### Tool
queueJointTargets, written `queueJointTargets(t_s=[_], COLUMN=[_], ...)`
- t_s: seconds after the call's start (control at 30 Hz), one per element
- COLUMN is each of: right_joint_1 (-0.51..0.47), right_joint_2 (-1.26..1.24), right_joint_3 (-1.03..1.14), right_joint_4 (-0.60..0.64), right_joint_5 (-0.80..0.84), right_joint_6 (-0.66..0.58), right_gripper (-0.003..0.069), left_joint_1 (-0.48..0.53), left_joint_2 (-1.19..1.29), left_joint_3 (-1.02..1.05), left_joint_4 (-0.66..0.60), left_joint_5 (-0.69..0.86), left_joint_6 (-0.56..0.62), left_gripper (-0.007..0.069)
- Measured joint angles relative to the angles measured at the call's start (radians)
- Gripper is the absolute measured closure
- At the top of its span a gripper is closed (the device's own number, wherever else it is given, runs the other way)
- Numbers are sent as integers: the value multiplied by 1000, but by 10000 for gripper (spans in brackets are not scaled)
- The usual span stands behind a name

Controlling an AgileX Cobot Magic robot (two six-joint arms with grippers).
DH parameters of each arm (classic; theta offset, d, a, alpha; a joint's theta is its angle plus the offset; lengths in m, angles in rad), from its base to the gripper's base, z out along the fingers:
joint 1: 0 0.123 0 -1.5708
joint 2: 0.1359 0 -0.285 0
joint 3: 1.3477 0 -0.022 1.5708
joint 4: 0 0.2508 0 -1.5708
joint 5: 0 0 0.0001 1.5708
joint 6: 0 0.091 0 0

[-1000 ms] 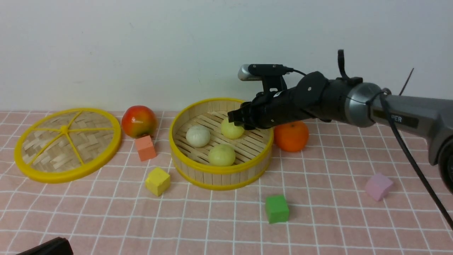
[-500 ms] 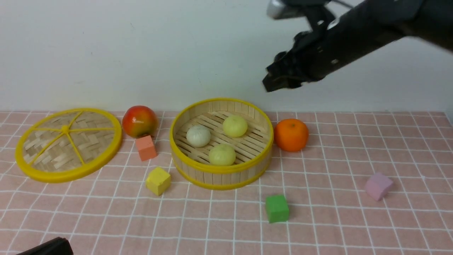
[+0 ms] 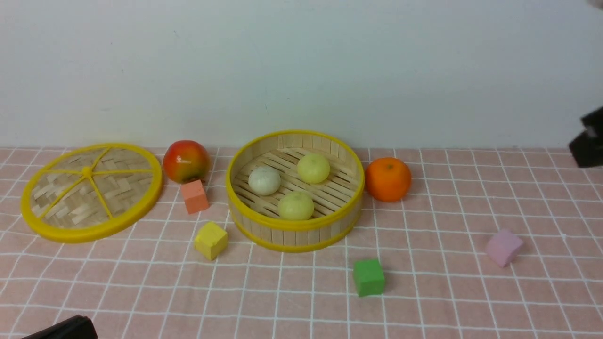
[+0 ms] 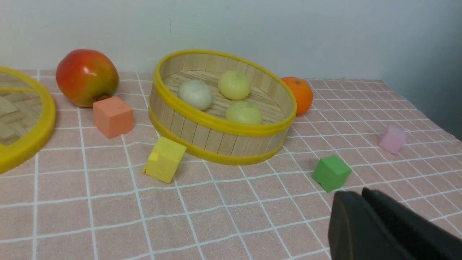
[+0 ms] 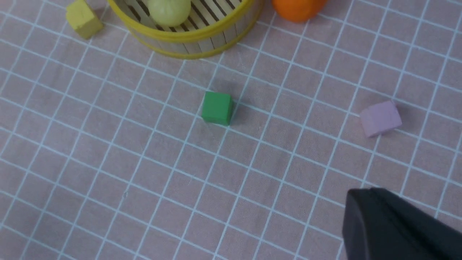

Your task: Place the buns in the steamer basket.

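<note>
The steamer basket [image 3: 293, 225] stands in the middle of the pink checked cloth. All three buns lie inside it: the off-white one [image 3: 264, 180], a pale yellow-green one at the back [image 3: 313, 168] and another at the front [image 3: 296, 205]. The left wrist view also shows the basket [image 4: 216, 135] with the buns in it. My left gripper [image 4: 355, 193] is shut and empty, low over the cloth at the near left. My right gripper [image 5: 364, 190] is shut and empty, high above the cloth to the right of the basket. Only its dark tip [image 3: 588, 143] shows in the front view.
The flat woven lid [image 3: 89, 190] lies at the far left. An apple [image 3: 185, 161] and an orange [image 3: 387, 179] flank the basket. Small cubes lie around: salmon [image 3: 194, 197], yellow [image 3: 210, 240], green [image 3: 369, 277] and lilac [image 3: 503, 247].
My right arm has let go of the back bun in the basket, then risen and swung off to the right, almost out of the front view. The buns have stayed put.
</note>
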Motion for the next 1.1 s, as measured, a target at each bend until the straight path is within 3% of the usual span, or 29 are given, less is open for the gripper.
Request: queueJointTargets(t_s=[0.27, 0.4, 0.57, 0.6, 0.67, 0.83, 0.93, 1.1], right_joint_1=[0, -61, -209, -265, -323, -395, -397, -397], right_joint_2=[-191, -293, -460, -546, -666, -928, -1015, -1107], right_joint_3=[6, 101, 434, 634, 836, 1289, 1406, 1429], right_joint_4=[-16, -40, -14, 16, 32, 36, 31, 29], right_joint_5=[2, -15, -273, -443, -608, -914, -969, -917], right_joint_6=[0, -26, -83, -101, -113, -117, -117, -132], right_gripper=[667, 666, 666, 666, 666, 664, 664, 664], left_joint_1=[0, 0, 0, 0, 0, 0, 0, 0], left_joint_2=[0, 0, 0, 0, 0, 0, 0, 0], left_joint_3=[0, 0, 0, 0, 0, 0, 0, 0], left_joint_4=[0, 0, 0, 0, 0, 0, 0, 0], left_joint_5=[0, 0, 0, 0, 0, 0, 0, 0], left_joint_6=[0, 0, 0, 0, 0, 0, 0, 0], left_gripper=[573, 567, 564, 561, 559, 553, 551, 550])
